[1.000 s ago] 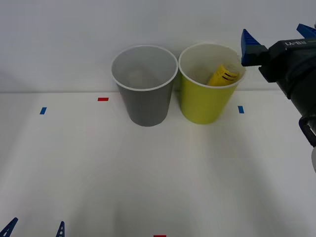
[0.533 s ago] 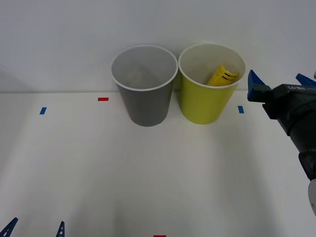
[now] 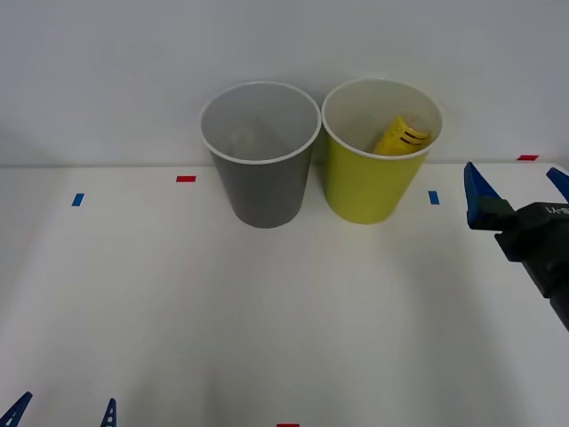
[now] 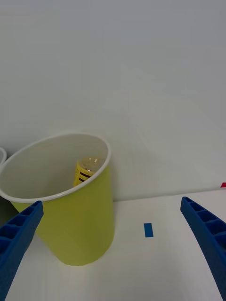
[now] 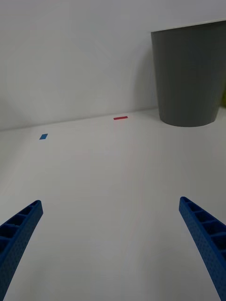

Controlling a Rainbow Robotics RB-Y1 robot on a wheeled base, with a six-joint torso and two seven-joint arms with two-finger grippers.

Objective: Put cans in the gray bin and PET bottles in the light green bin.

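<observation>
Bottle (image 3: pixel 402 135) binned, left of right hand (image 3: pixel 519 188).

We see a dark-gray bin (image 3: pixel 260 182) with a white rim and pale inside, and a yellow-green bin (image 3: pixel 369 187) with the same white rim. The bottle (image 3: pixel 402 135) in it wears a yellow label with dark print. Both grippers, left (image 3: pixel 62 415) and right (image 3: pixel 520 189), have blue ribbed fingers. Red (image 3: pixel 185 179) and blue (image 3: pixel 433 197) tape marks dot the white table (image 3: pixel 267 311).
</observation>
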